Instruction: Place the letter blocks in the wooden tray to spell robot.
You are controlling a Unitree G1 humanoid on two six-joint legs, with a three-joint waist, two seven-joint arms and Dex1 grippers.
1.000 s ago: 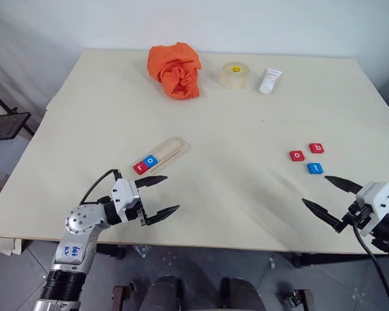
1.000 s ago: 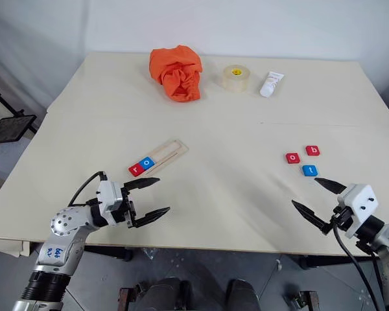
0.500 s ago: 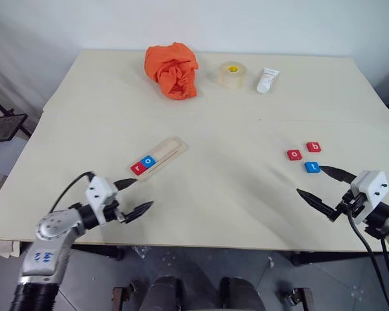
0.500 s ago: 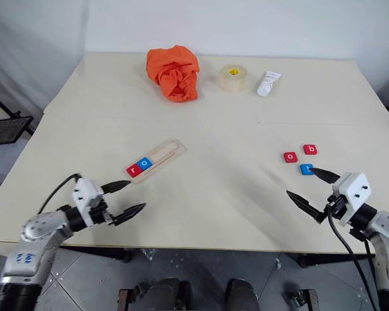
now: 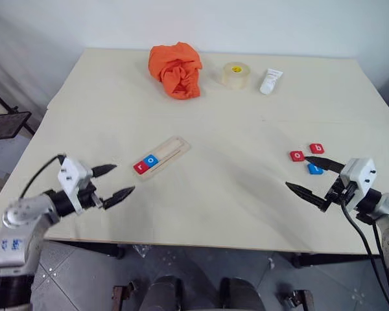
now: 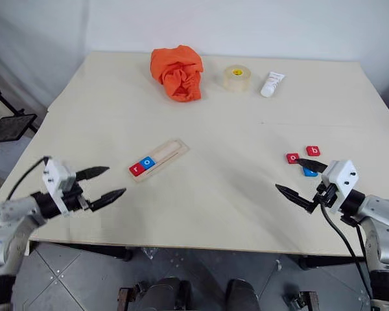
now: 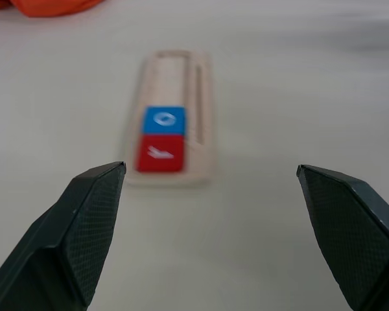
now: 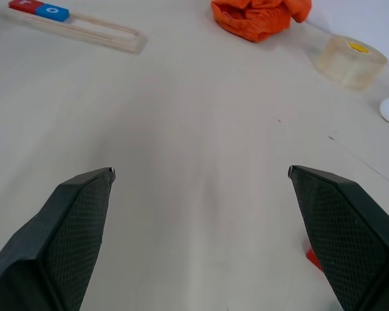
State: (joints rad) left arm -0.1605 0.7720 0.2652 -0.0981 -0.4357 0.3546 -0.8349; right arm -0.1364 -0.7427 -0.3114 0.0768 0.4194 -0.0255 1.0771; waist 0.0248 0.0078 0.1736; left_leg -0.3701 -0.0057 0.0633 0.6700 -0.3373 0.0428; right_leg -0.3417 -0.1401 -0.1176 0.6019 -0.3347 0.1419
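Tray [image 5: 161,157]: mid-left on worktop [image 5: 233,103], red r and blue o blocks [image 5: 146,163] at its near end. Three loose blocks [image 5: 307,157]: right side, by right end effector [image 5: 312,178], open, empty. Left end effector [image 5: 111,182]: open, empty.

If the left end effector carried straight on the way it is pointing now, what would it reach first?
Most likely the wooden tray: it lies ahead between the open fingers of the left end effector, its near end holding the red block. The end effector looks raised, so it might pass above.
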